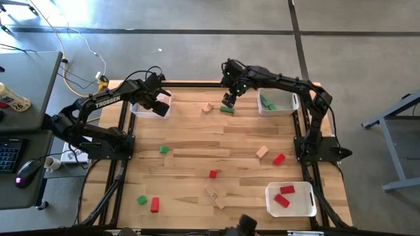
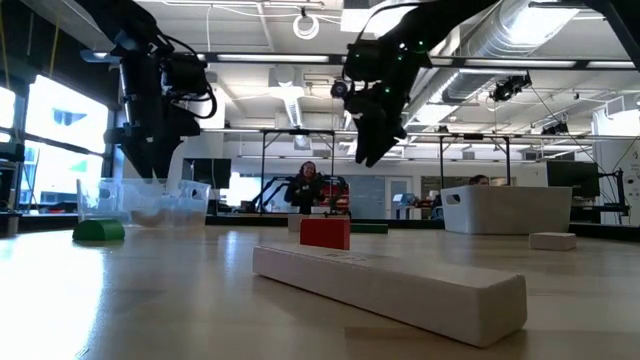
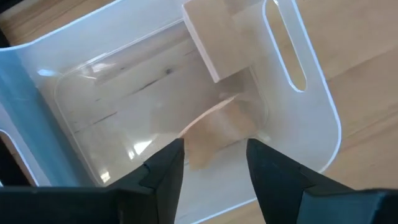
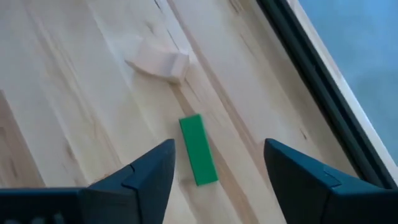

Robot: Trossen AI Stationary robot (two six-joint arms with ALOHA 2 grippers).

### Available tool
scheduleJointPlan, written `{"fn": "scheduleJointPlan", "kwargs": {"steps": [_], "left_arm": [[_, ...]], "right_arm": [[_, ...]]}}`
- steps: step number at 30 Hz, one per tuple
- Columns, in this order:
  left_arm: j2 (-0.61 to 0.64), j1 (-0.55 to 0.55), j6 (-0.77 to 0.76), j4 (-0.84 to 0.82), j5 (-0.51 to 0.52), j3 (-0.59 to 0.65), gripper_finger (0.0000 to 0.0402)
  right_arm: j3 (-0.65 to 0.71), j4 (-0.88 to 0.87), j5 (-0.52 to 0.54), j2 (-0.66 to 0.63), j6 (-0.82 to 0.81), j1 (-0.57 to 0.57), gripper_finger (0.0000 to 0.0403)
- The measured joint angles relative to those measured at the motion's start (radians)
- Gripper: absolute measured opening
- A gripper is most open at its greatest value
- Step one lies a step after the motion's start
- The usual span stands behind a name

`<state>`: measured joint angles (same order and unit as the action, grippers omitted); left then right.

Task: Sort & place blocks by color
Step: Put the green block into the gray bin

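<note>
While the left gripper (image 3: pixel 211 165) hangs over the clear bin (image 3: pixel 323 124), fingers parted, empty, two tan blocks (image 3: pixel 217 37) lie inside. Right gripper (image 4: pixel 217 168) hovers spread above a green bar (image 4: pixel 198 149) on the table (image 4: pixel 74 112), nothing held.

A robotics lab: exposed ceiling ducts (image 2: pixel 560 40), concrete floor (image 1: pixel 367 59), a neighbouring desk with keyboard (image 1: pixel 9 155) and mouse (image 1: pixel 27 172).

Smooth pale wood table (image 1: pixel 197 144), clear glossy plastic bin (image 3: pixel 311 118), matt green-painted block (image 4: pixel 199 149).
</note>
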<state>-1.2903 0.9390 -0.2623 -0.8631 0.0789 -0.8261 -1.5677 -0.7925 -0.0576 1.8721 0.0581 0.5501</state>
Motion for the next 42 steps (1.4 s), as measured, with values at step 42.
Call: {"fn": "scheduleJointPlan", "kwargs": {"steps": [42], "left_arm": [[0.0,0.0,-0.059,0.0,-0.001,0.0,0.0161]], "right_arm": [[-0.005,0.016,0.079,0.296,0.069,-0.053,0.0229]]}}
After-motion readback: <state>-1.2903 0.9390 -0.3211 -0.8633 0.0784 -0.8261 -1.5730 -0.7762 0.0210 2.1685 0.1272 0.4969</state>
